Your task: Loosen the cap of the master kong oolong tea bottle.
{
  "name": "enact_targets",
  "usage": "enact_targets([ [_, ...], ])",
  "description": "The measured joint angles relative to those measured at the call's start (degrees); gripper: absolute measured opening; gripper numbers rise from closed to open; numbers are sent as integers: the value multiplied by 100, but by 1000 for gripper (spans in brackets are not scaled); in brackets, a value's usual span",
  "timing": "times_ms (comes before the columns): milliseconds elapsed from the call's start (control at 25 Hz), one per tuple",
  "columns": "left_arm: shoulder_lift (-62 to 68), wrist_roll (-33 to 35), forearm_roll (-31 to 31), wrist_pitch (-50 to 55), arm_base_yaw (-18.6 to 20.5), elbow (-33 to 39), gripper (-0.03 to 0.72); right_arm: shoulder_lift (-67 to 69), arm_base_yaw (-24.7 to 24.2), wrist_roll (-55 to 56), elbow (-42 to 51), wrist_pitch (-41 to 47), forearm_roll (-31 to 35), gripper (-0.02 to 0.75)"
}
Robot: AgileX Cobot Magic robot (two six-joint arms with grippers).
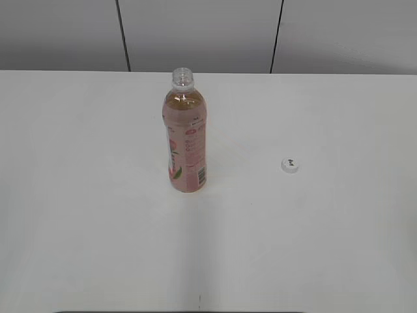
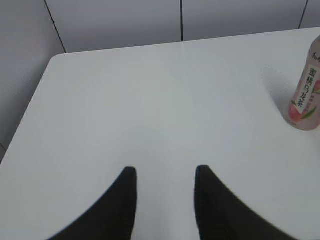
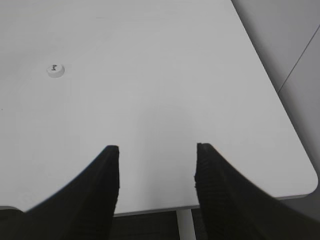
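The master kong oolong tea bottle (image 1: 185, 140) stands upright near the table's middle, its neck bare with no cap on it. Its lower part shows at the right edge of the left wrist view (image 2: 305, 95). The small white cap (image 1: 290, 165) lies flat on the table to the bottle's right, well apart from it; it also shows in the right wrist view (image 3: 55, 70). My left gripper (image 2: 164, 172) is open and empty, far from the bottle. My right gripper (image 3: 157, 150) is open and empty near the table's front right edge. Neither gripper shows in the exterior view.
The white table (image 1: 98, 228) has a rounded far-left corner (image 2: 55, 57) and a rounded corner at the right (image 3: 310, 182). A grey panelled wall (image 1: 208, 32) stands behind it.
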Motion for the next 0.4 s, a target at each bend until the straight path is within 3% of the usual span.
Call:
enact_targets([
  [400,0,0,0,0,0,0,242,0,0,0,0,-6,0,376],
])
